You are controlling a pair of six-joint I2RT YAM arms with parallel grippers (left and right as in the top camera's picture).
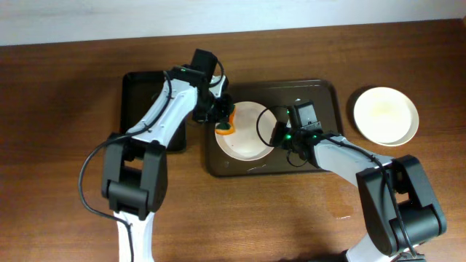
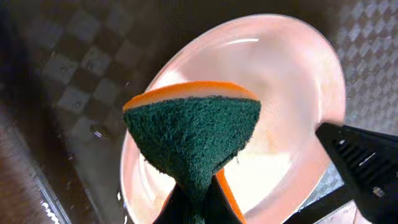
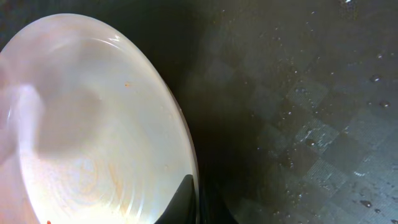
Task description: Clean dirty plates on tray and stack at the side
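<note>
Brown wooden table (image 1: pixel 73 87) fills the overhead view. On it, in the middle, I see a black rectangular tray with a chequered floor (image 1: pixel 320 91). A second black rectangular tray (image 1: pixel 138 94) sits just beside it on the left.

The white-and-black left arm (image 1: pixel 164 116) reaches across the left tray to the middle one. The white-and-black right arm (image 1: pixel 349 156) comes in from the lower right.

The task's thing, a round white dirty plate (image 1: pixel 247 142), sits inside the middle tray, towards its left half. Faint orange smears and a few specks show on its face (image 3: pixel 93 124), and it looks wet and glossy (image 2: pixel 280 81). I can't tell if it's tilted or flat.

A round white clean plate (image 1: pixel 386 115) lies on the table right of the middle tray, apart from it.

An orange sponge with a green scouring face (image 1: pixel 226 127) is over the dirty plate's left rim, green side facing the wrist camera (image 2: pixel 199 134). I can't tell if it touches the plate.

Left gripper (image 2: pixel 196 208) is clamped on the sponge, which is pinched at its lower end.

Right gripper (image 3: pixel 193 199) is closed on the dirty plate's right rim, one finger on each side of the edge. It also shows as a black finger in the left wrist view (image 2: pixel 360 162).

Water droplets (image 3: pixel 373 78) dot the tray floor.
</note>
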